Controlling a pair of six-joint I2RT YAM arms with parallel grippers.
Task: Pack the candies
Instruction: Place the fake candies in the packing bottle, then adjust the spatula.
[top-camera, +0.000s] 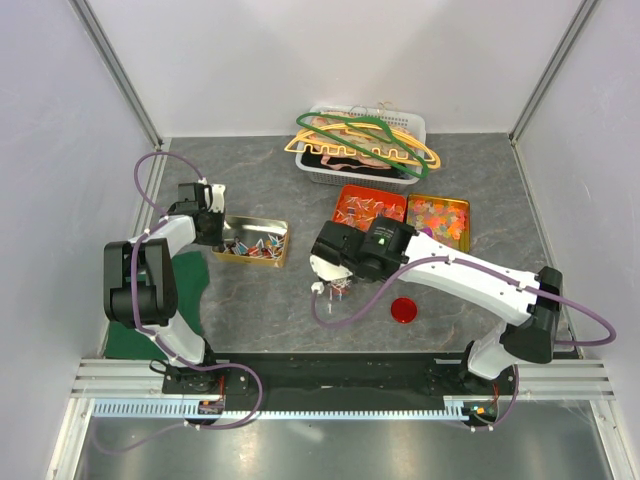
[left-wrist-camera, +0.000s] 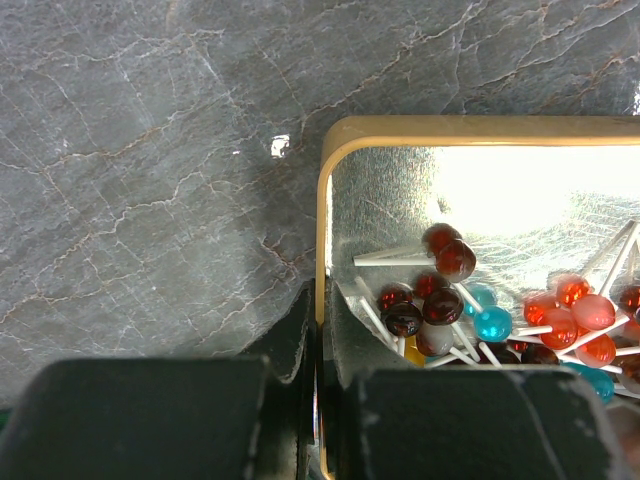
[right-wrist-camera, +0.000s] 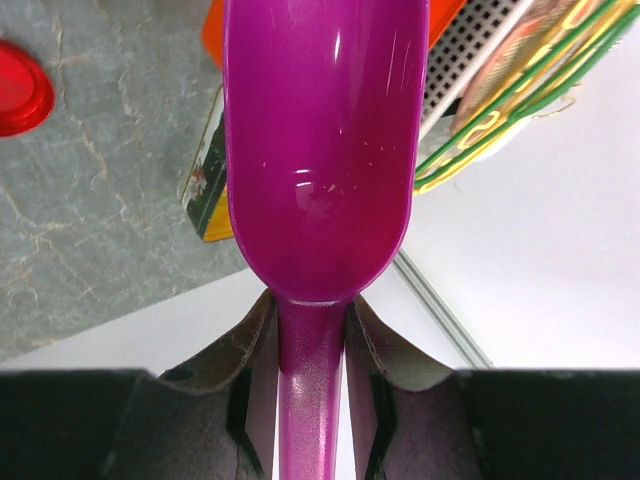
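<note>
Candies (left-wrist-camera: 445, 300), small round sweets on white sticks in red, dark brown and blue, lie heaped in the lower right of a gold tin (left-wrist-camera: 322, 200) in the left wrist view. From above, that tin (top-camera: 250, 262) sits left of centre on the grey table (top-camera: 260, 310). More sweets fill a red tin (top-camera: 372, 188) just above centre.

The left claw (left-wrist-camera: 318, 335) is closed tight on the gold tin's left wall, one finger outside the rim and one inside, at the bottom middle of its view. From above it (top-camera: 212, 228) meets the tin's left end.

The right claw (right-wrist-camera: 310, 335) stands narrowly parted, its two fingers clamped on the handle of a purple scoop (right-wrist-camera: 320, 150). The scoop's bowl points up the frame and looks empty. From above this claw (top-camera: 330, 272) hangs near the middle of the table, below the red tin.

A round red lid (top-camera: 404, 309) lies lower right of centre. A white basket (top-camera: 318, 170) of hangers (top-camera: 360, 140) sits at the top.
</note>
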